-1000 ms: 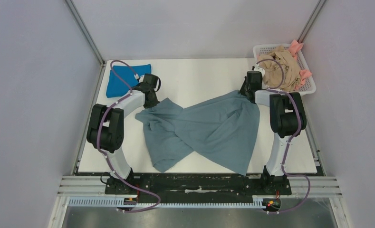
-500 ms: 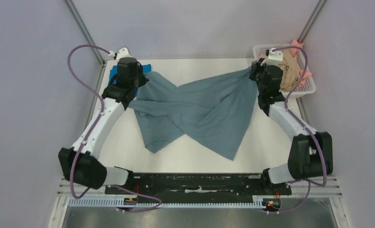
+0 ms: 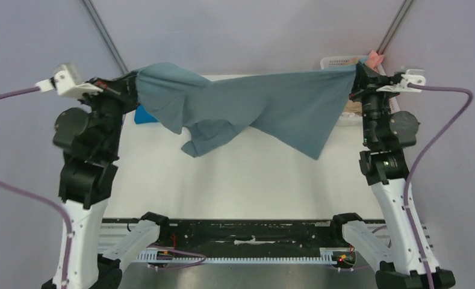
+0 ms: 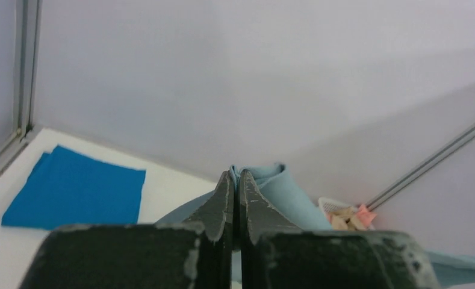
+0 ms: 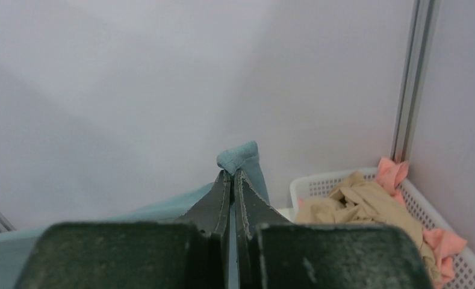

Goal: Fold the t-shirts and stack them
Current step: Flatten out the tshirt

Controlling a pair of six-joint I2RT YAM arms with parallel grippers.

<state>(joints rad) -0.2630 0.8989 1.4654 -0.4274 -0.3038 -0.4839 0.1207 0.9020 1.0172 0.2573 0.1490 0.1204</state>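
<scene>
Pale lilac-grey walls (image 3: 253,30) close in the white bench (image 3: 247,180) on the left, back and right. An aluminium post runs up each back corner, one at the left (image 3: 105,36) and one at the right (image 3: 399,24), both slanting outward in the top view. A black rail (image 3: 247,232) lines the bench's near edge, with a dull metal sheet (image 3: 253,277) below it. The light is soft and even.
</scene>
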